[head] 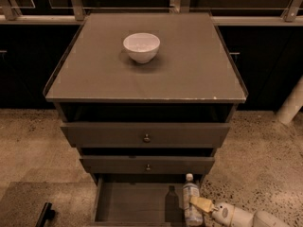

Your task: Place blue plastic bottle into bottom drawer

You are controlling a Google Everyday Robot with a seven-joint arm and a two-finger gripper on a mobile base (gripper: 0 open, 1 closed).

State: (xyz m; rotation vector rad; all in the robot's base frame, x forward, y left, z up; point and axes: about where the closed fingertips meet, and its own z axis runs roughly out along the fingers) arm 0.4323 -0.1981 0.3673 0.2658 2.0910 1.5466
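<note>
End effector (200, 204) at lower right grips the blue plastic bottle (190, 194), held upright at the right side of the open bottom drawer (132, 203). White bowl (141, 47) sits on the counter (189, 74).

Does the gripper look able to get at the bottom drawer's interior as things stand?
Probably yes. The gripper, at lower right, grips the blue plastic bottle upright at the right side of the bottom drawer, which is pulled out with nothing visible blocking it.

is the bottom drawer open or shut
Open: bottom drawer is pulled out, floor showing. The gripper holds the blue plastic bottle at its right side.
</note>
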